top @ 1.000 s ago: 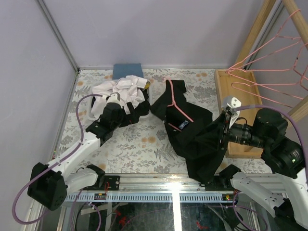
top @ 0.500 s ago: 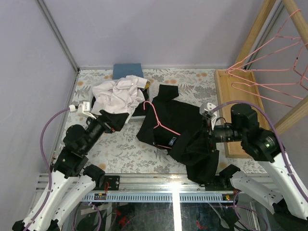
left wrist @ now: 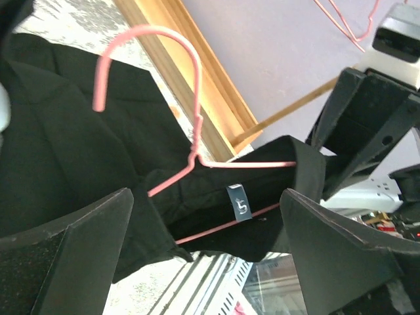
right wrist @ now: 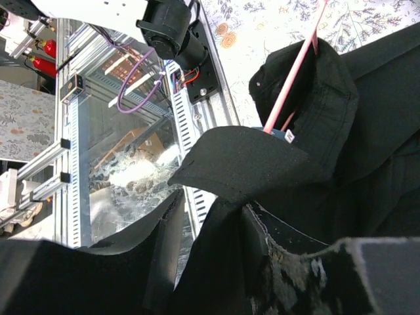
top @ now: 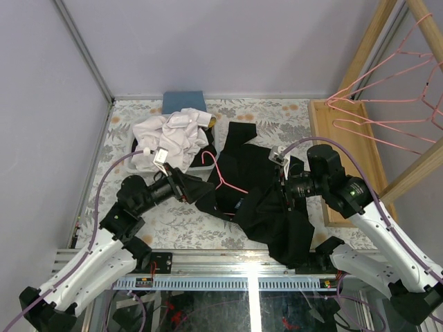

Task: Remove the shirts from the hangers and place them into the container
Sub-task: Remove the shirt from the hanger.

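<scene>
A black shirt (top: 266,207) lies crumpled at the table's middle with a pink hanger (top: 220,174) still in its collar, hook pointing left. My right gripper (top: 278,189) is shut on a fold of that shirt (right wrist: 295,170), and black cloth fills the space between its fingers. My left gripper (top: 196,188) stands open just left of the collar. In the left wrist view the hanger (left wrist: 190,151) and the collar label (left wrist: 239,200) lie ahead between the wide fingers (left wrist: 65,256). A white shirt (top: 169,137) is piled in the container (top: 205,161) at the back left.
A folded blue cloth (top: 183,101) lies against the back wall. A long wooden tray (top: 340,149) runs along the right side. Above it, several bare pink hangers (top: 387,104) hang from a wooden rack. The metal rail (top: 249,277) borders the near edge.
My left gripper left the white shirt pile and swung right to the black shirt's collar, its jaws closing slightly. My right gripper pulled the black shirt and hanger leftward toward the middle.
</scene>
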Available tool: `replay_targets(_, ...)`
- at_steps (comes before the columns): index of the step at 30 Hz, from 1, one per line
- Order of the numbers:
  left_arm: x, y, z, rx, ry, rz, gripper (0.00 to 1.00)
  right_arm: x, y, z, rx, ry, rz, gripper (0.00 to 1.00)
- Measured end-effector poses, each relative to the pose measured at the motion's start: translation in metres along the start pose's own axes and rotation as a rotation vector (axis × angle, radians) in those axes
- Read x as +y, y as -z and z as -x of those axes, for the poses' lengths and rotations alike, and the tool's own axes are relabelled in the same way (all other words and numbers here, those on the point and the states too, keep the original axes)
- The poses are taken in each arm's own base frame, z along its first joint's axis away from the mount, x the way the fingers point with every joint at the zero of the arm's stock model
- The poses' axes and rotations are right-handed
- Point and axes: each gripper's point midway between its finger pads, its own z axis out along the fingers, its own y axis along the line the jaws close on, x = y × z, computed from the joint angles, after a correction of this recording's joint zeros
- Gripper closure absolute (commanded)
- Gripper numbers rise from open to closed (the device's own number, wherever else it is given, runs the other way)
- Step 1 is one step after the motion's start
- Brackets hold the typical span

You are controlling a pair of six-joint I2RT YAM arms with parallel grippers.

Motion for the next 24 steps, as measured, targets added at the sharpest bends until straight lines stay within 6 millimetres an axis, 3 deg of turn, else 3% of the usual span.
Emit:
replay_targets(12, 0.000, -0.029, -0.018, -0.017, 0.033, -0.043, 0.23, -0.004, -0.004, 0.002, -0.001, -0.003, 0.005, 1.00)
replay_targets(20, 0.001, -0.044, -0.003, -0.107, 0.031, -0.034, 0.37, 0.000, -0.005, 0.002, 0.003, -0.004, 0.031, 1.00)
replay_targets(24, 0.010, -0.054, -0.010, -0.087, 0.052, -0.011, 0.57, 0.002, -0.004, 0.002, 0.004, -0.004, 0.043, 1.00)
